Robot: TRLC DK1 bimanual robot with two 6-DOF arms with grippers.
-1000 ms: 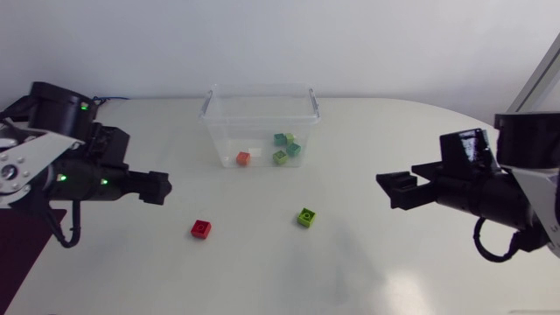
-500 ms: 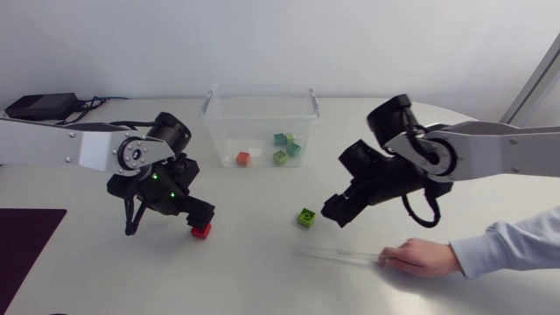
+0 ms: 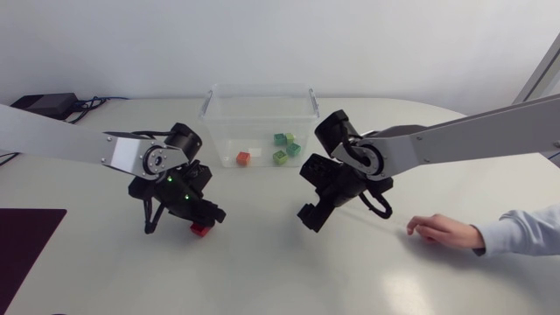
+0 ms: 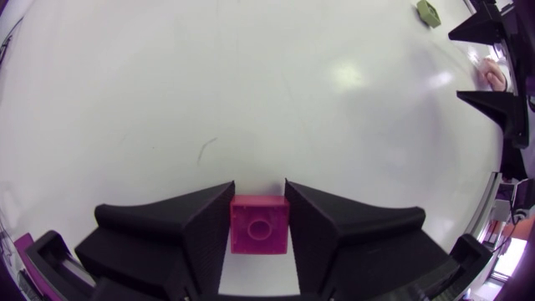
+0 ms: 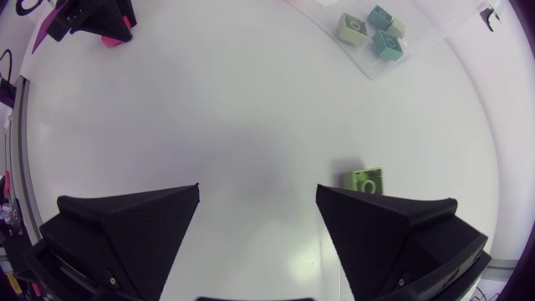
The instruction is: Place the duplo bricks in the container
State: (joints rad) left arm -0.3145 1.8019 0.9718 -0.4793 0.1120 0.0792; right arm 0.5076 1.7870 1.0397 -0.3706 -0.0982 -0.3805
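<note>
A red duplo brick (image 4: 260, 224) sits on the table between the fingers of my left gripper (image 4: 259, 186), which is shut on it from both sides. From above, that gripper (image 3: 203, 220) is low over the red brick (image 3: 200, 231), left of centre. My right gripper (image 3: 311, 216) hangs open over the table, hiding the green brick in the head view. In its wrist view the green brick (image 5: 365, 180) lies just ahead of one finger, outside the open gripper (image 5: 257, 209). The clear container (image 3: 261, 87) stands at the back with several bricks inside.
A person's hand (image 3: 442, 232) and sleeve rest on the table at the right, close to my right arm. Both arms stretch inward across the table's middle, in front of the container.
My left gripper has closed on the red brick. My right gripper has shifted left to above the green brick. The hand has drawn back right, and the clear strip near it is still there.
</note>
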